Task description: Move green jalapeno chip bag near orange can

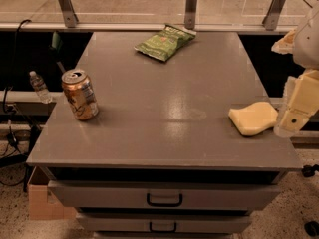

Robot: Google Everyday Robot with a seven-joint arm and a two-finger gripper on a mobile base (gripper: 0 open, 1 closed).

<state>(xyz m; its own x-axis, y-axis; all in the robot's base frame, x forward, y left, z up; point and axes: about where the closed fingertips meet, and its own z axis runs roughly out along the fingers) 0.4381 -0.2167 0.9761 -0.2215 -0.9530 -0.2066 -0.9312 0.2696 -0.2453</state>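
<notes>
The green jalapeno chip bag [164, 42] lies flat at the far middle of the grey table top [164, 108], near its back edge. The orange can [79, 94] stands upright near the table's left edge, silver top and pull tab showing. My gripper [295, 111] shows as a cream-coloured arm end at the right edge of the view, beside the table's right side and far from both the bag and the can. It holds nothing that I can see.
A pale yellow sponge [253, 117] lies at the table's right edge, right next to my gripper. A small clear plastic bottle [39, 86] stands on a ledge left of the table. Drawers with dark handles [164, 199] face front. A cardboard box [42, 198] sits on the floor at left.
</notes>
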